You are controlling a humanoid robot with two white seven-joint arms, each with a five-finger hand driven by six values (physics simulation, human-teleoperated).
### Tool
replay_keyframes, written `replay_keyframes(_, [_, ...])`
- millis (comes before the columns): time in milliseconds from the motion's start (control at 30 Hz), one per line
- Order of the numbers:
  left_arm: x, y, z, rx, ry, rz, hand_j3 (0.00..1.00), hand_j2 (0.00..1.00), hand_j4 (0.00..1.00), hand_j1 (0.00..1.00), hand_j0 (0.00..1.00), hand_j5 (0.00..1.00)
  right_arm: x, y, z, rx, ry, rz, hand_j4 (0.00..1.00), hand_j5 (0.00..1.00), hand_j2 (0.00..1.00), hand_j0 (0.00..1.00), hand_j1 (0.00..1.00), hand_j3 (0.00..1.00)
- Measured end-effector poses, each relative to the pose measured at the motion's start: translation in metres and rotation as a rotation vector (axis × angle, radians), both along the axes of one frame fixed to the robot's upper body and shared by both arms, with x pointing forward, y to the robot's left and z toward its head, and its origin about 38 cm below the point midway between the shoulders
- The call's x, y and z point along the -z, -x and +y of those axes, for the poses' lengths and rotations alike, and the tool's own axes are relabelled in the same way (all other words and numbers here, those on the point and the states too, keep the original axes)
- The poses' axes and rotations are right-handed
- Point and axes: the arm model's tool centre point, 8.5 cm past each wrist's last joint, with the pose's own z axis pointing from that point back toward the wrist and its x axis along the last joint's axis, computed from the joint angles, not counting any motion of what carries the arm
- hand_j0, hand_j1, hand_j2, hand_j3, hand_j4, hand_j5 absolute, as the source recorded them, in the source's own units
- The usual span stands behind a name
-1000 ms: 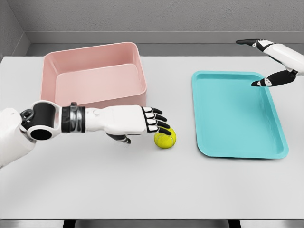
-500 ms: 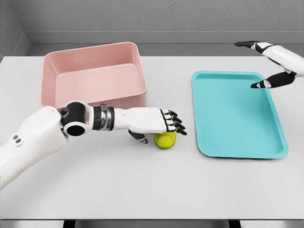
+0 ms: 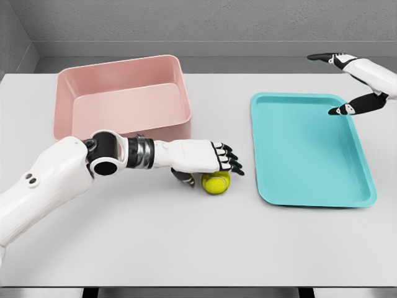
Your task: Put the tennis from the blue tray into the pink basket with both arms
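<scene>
left hand flat, fingers extended, right hand raised, spread

The basket sits at the table's back left, the tray to the right. The ball lies on the table between them, under the left hand. The right hand hangs over the tray's far right corner.
</scene>
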Motion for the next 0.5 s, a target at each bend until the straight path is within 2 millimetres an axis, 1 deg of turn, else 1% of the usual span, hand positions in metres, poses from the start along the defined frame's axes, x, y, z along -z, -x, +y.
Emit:
replay_keyframes(67, [0.000, 0.000, 0.000, 0.001, 0.001, 0.000, 1.00, 1.00, 1.00, 1.00, 1.00, 1.00, 0.000, 0.000, 0.000, 0.000, 0.000, 0.000, 1.00, 1.00, 1.00, 1.00, 1.00, 1.00])
replay_keyframes(200, [0.001, 0.001, -0.002, 0.008, -0.005, 0.000, 0.93, 0.93, 0.93, 0.93, 0.93, 0.93, 0.000, 0.000, 0.000, 0.000, 0.000, 0.000, 1.00, 1.00, 1.00, 1.00, 1.00, 1.00])
replay_keyframes(500, [0.003, 0.005, -0.010, 0.030, -0.009, 0.002, 0.92, 0.92, 0.92, 0.92, 0.92, 0.92, 0.000, 0.001, -0.001, 0.002, 0.003, 0.001, 1.00, 1.00, 1.00, 1.00, 1.00, 1.00])
